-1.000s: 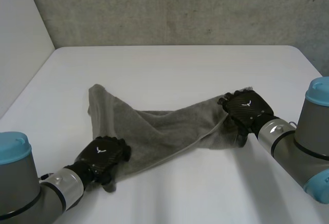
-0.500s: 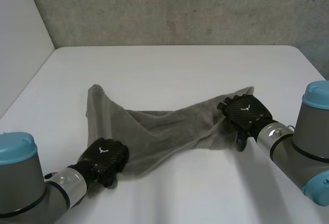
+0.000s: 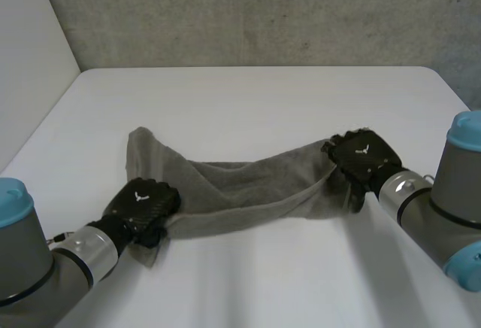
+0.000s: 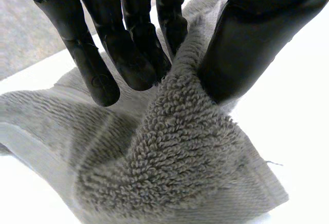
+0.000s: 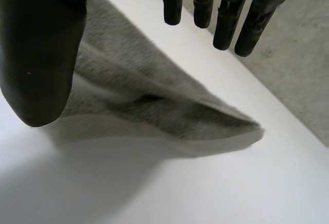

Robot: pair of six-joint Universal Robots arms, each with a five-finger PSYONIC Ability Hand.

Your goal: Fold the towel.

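A grey towel (image 3: pixel 240 189) lies bunched and stretched across the white table (image 3: pixel 255 102) between my two hands. My left hand (image 3: pixel 141 204) is at its near left end. In the left wrist view the left hand (image 4: pixel 128 44) pinches a raised fold of the towel (image 4: pixel 175 152) between thumb and fingers. My right hand (image 3: pixel 362 159) rests over the towel's right end. In the right wrist view the right hand (image 5: pixel 41 44) has straight, spread fingers, and the towel's end is raised in a fold under its thumb, not gripped.
A grey concrete wall (image 3: pixel 263 12) stands behind the table's far edge. A pale wall (image 3: pixel 30 57) runs along the left side. The towel's far left corner (image 3: pixel 139 136) lies flat on the table.
The left hand has closed on the towel's near left end and drawn it a little away from the front edge. The right hand has barely shifted.
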